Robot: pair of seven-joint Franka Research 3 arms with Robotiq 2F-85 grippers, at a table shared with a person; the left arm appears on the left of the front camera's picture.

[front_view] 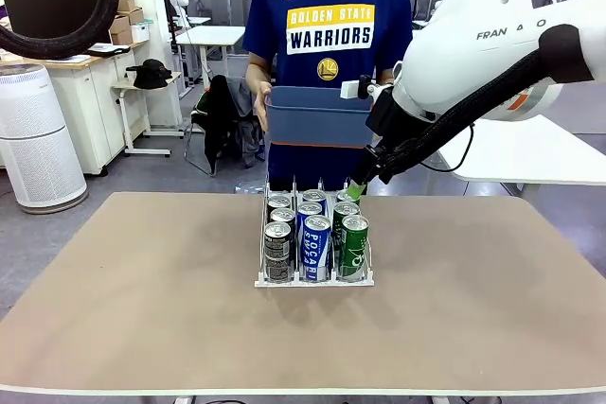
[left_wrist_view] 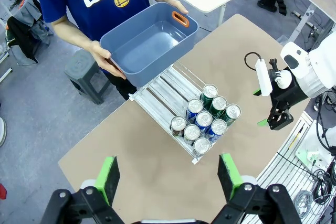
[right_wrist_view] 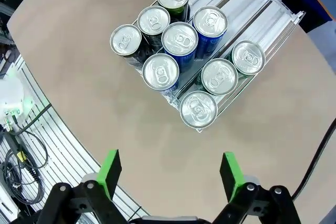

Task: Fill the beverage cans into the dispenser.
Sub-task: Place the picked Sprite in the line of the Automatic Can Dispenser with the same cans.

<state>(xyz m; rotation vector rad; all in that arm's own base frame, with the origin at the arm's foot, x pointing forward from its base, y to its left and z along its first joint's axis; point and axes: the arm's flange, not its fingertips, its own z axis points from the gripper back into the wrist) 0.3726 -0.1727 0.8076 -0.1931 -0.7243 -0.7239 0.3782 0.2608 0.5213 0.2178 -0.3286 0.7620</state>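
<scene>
Your left gripper [left_wrist_view: 168,174] hangs high over the table [front_view: 114,281], jaws spread wide, nothing between the green pads [left_wrist_view: 108,176]. From its wrist view the dispenser [left_wrist_view: 157,95] sits well below and ahead of it, angled across the tabletop. Nine beverage cans [left_wrist_view: 205,120] stand upright in it, packed three by three at the front lip. Left lane dark grey cans [front_view: 277,251], middle lane blue-and-white cans [front_view: 315,247], right lane green cans [front_view: 353,246]. Back part of the lanes sits bare.

Behind the dispenser a person holds a blue-grey bin [front_view: 317,116] in both hands, off the table, tilted toward you in the left wrist view, inside empty.

Your right gripper [right_wrist_view: 168,174] is also wide open, gripping nothing. It hovers above the cans, apart from them, near the dispenser's right rear corner in the front view.
</scene>
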